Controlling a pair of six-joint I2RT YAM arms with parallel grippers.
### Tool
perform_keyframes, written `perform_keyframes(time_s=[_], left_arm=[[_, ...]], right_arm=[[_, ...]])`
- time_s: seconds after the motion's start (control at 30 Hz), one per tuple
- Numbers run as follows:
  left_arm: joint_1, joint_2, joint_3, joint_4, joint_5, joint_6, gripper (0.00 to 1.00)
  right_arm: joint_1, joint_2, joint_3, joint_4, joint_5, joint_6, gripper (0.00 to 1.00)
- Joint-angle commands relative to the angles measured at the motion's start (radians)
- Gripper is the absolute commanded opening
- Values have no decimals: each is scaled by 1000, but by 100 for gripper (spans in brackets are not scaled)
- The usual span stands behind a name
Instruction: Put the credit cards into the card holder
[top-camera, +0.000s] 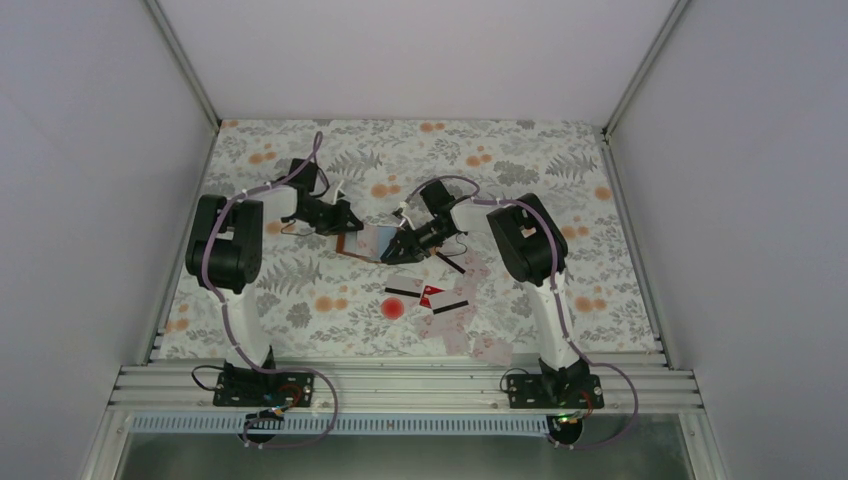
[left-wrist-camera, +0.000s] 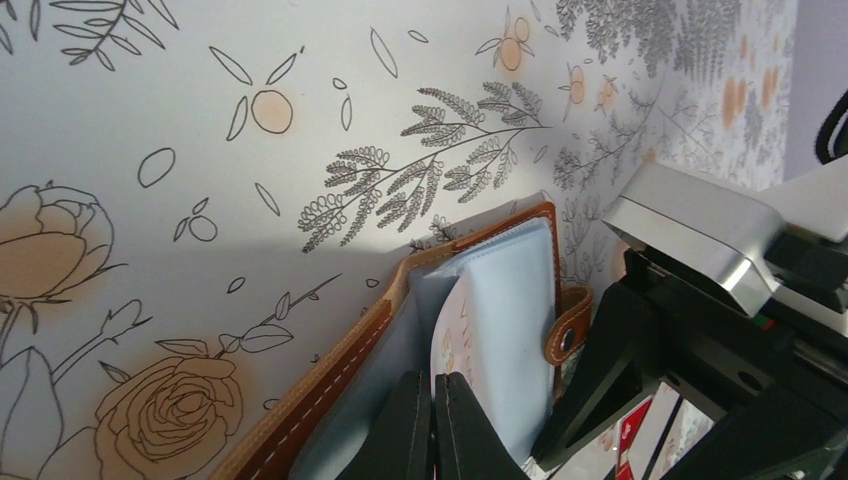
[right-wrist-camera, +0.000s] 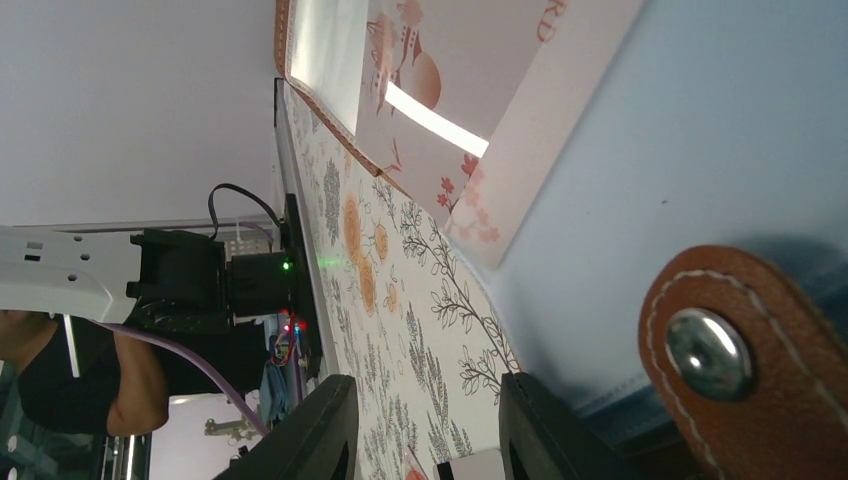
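The brown leather card holder (top-camera: 362, 241) lies open between both grippers. My left gripper (left-wrist-camera: 433, 400) is shut on the edge of a credit card, beside the stitched brown cover (left-wrist-camera: 330, 365). The pinkish-white credit card (right-wrist-camera: 440, 110) with a floral print lies partly inside a pale blue pocket (right-wrist-camera: 700, 170). My right gripper (right-wrist-camera: 430, 430) is open just below that pocket, with nothing between its fingers. Its right finger (right-wrist-camera: 545, 430) is near the snap tab (right-wrist-camera: 745, 350). Several more credit cards (top-camera: 452, 312), one of them red (top-camera: 432, 296), lie loose in front of the right arm.
A round red spot (top-camera: 393, 309) marks the floral tablecloth (top-camera: 300, 290) left of the loose cards. The right gripper's body (left-wrist-camera: 700, 340) crowds the holder's right side in the left wrist view. White walls enclose the table on three sides.
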Motion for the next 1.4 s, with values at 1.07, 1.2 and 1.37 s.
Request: perform_keyframes(time_s=[1.07, 1.2, 1.37], left_arm=[[-62, 60, 106, -143, -181, 64, 2], [-64, 62, 96, -122, -167, 47, 2], [-64, 62, 78, -92, -141, 19, 2]], right_arm=[[-4, -1, 16, -20, 61, -12, 37], [-5, -3, 22, -25, 63, -12, 37], [-5, -15, 38, -32, 70, -10, 37]])
